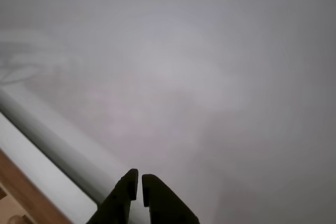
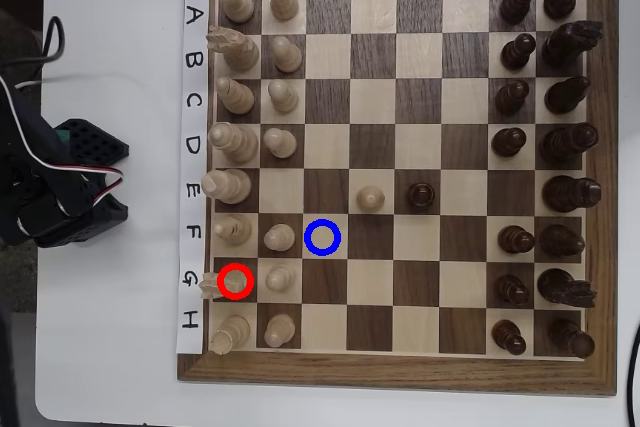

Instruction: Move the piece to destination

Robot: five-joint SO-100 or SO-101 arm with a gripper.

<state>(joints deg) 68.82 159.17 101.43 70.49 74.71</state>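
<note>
Black two-finger gripper (image 1: pixel 140 187) pressed almost together, holding nothing, aimed at blank grey surface; the arm (image 2: pixel 55 187) is parked off the board's left edge in overhead view. Small pale cream wooden chess knight (image 2: pixel 212 284) sits well right of the arm, on the red-ringed dark square. Blue-ringed light-wood destination square (image 2: pixel 323 237) lies farther out, empty. Best approach: spread fingers, descend from above, pinch the head, avoid the round-headed pale pawn (image 2: pixel 283 276) just beside. Wooden chessboard (image 2: pixel 390 377) on white table (image 2: pixel 110 347).

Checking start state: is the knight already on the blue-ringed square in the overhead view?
No, the blue-ringed square is bare, and the knight stands beside the red ring at the board's left edge.
</note>
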